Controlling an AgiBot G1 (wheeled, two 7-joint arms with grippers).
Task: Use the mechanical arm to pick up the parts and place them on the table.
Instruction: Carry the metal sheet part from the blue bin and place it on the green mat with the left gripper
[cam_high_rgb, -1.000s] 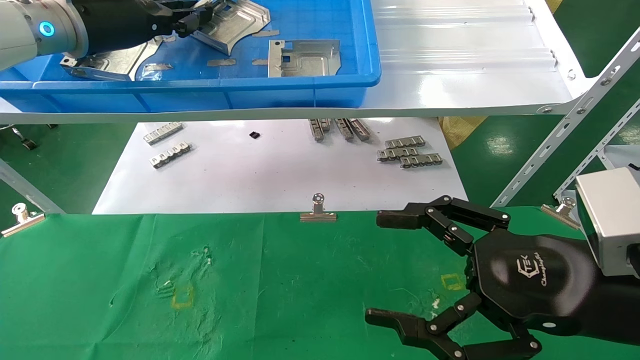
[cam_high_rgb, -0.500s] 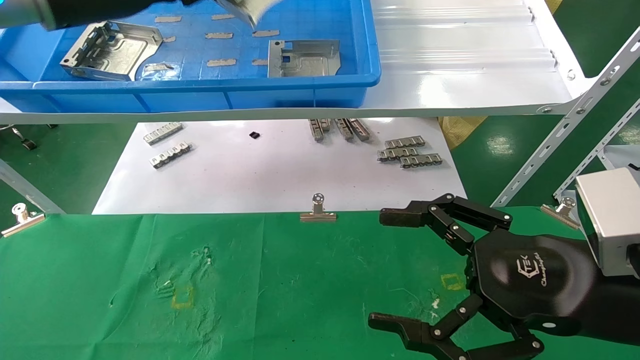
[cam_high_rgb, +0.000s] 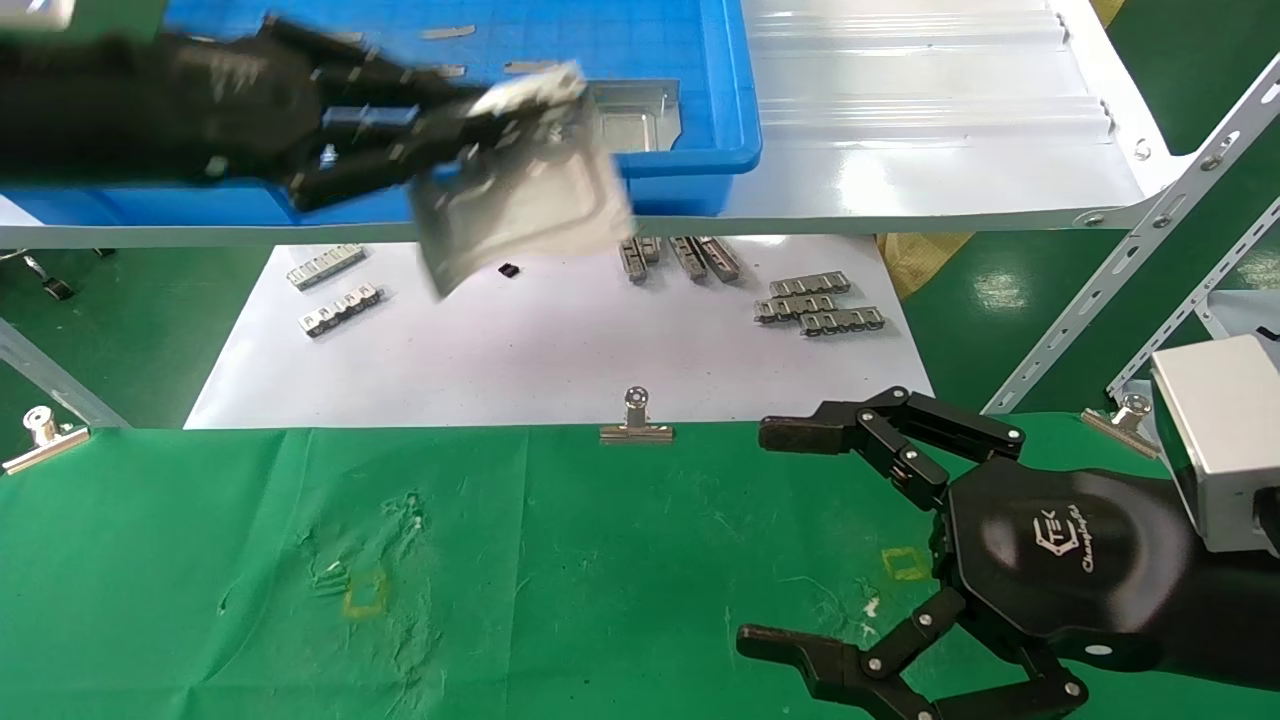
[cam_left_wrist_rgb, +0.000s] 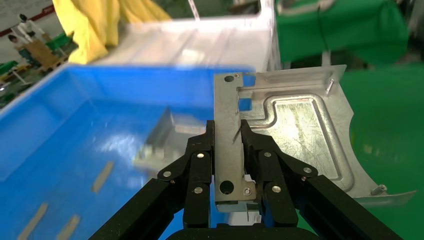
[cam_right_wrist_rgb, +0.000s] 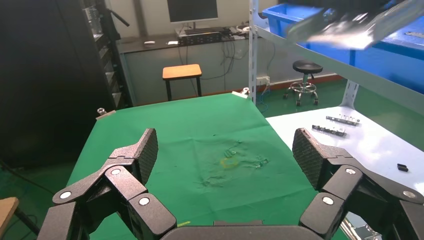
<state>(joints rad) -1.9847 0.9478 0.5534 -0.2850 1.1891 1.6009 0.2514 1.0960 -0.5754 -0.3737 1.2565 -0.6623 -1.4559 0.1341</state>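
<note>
Left black link-fingered gripper (cam_high_rgb: 455, 135) is clamping the holed flange of a silvery ribbed sheet-metal plate (cam_high_rgb: 525, 195), fingers (cam_left_wrist_rgb: 200, 165) pinching it from both sides, carrying it in the air past the front rim of the blue plastic crate (cam_high_rgb: 700, 110), over the glossy white board (cam_high_rgb: 560, 350). Right black gripper (cam_high_rgb: 790, 535) is hovering wide open above the green cloth bench (cam_high_rgb: 560, 570).
</note>
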